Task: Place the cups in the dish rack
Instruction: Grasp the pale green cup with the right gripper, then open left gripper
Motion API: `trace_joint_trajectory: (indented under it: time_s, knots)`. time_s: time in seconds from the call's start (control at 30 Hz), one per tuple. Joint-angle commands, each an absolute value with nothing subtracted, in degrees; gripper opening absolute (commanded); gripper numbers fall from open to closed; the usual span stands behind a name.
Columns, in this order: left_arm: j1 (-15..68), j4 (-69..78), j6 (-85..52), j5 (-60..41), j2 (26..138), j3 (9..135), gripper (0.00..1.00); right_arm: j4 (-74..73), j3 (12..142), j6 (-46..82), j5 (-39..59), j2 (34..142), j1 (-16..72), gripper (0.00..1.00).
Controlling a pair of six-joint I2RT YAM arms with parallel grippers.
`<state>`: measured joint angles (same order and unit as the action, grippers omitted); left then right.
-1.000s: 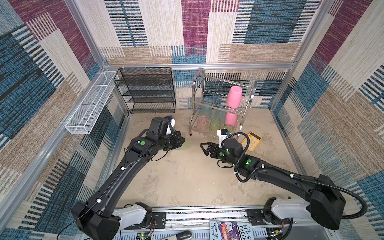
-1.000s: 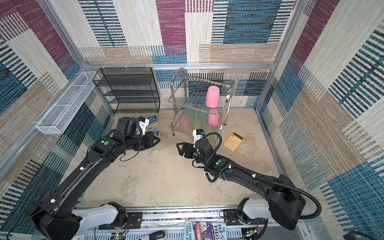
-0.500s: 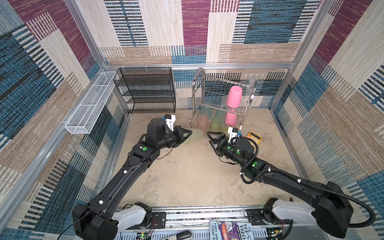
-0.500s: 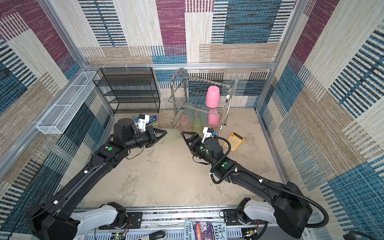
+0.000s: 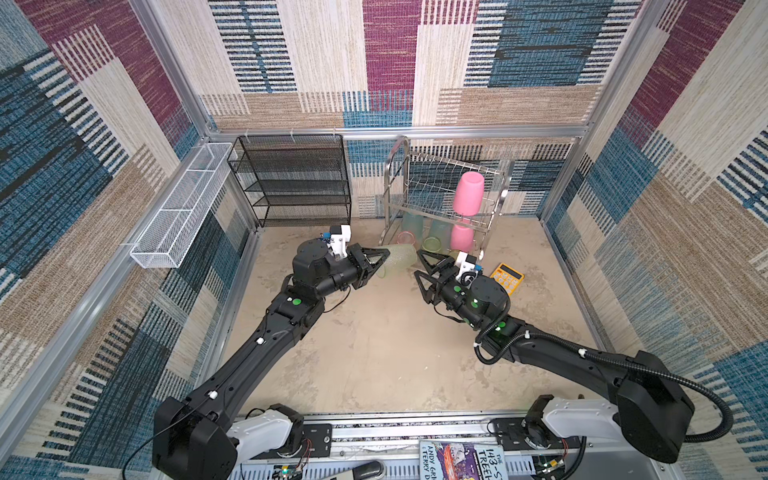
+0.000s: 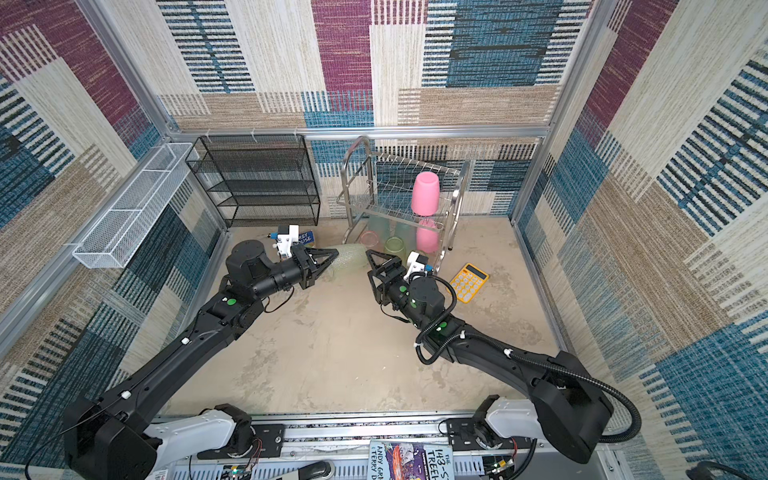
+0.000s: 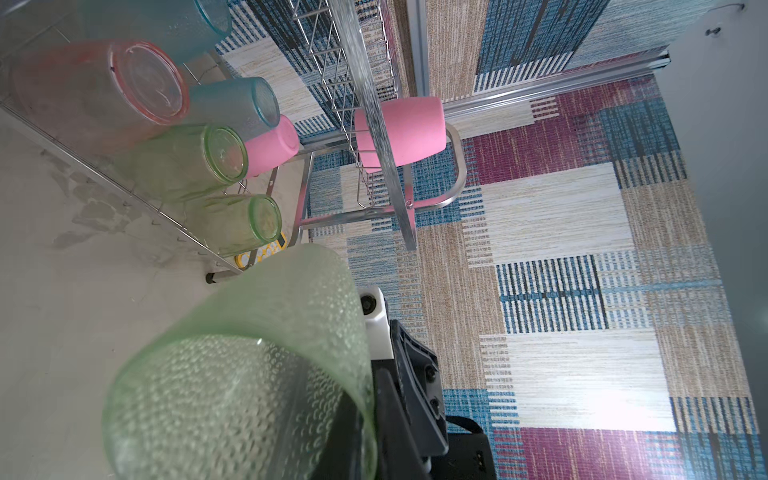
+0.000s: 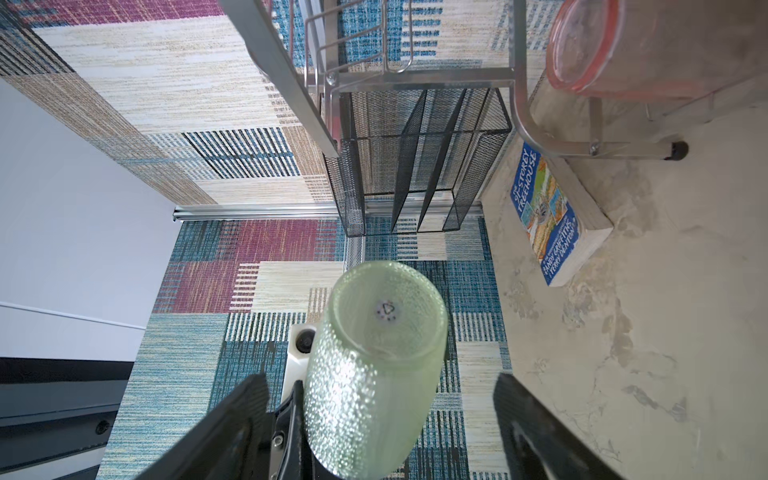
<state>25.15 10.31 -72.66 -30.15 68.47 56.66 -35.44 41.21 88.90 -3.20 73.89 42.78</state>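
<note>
Right now my left fingers (image 5: 374, 259) are clamped on the rim of a yellow-green cup (image 5: 400, 259), holding it on its side clear of the desk (image 5: 374, 353), with its base turned toward my other arm. It hangs just in front of the dish rack (image 5: 428, 187), near the left front corner of the lower tier. My right fingers (image 5: 430, 258) are spread wide apart and empty, facing that base from close by without touching it. The rack stands at the desk's rear edge, right of the middle. A pink cup (image 5: 468, 193) sits upside down on its upper tier. In the lower tier are a salmon cup (image 7: 104, 91), two teal cups (image 7: 232, 104), two yellow-green cups (image 7: 191, 162) and a second pink cup (image 7: 270, 145). A yellow calculator (image 5: 506, 277) lies on the desk near the rack's right front corner.
</note>
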Motion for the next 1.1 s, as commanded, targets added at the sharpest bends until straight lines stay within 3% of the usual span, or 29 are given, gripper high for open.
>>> trace_joint_trajectory:
  time_s: [0.0, 0.5, 0.97, 1.07]
  knots:
    - [25.1, 17.9, -75.9, -31.0, 68.6, 56.0, 0.0, -41.0, 42.4, 90.7, -3.5, 75.2, 42.8, 0.88]
    - [25.1, 25.3, -80.4, -32.7, 71.8, 55.7, 0.0, -39.2, 48.9, 88.9, -5.4, 81.7, 42.8, 0.86]
    - [24.5, 25.1, -80.6, -35.6, 72.9, 55.6, 0.0, -36.4, 51.6, 84.4, -8.6, 82.8, 42.4, 0.68]
    - [24.1, 23.5, -80.2, -35.3, 72.4, 55.6, 0.19, -34.0, 52.3, 81.4, -10.8, 81.9, 42.5, 0.64]
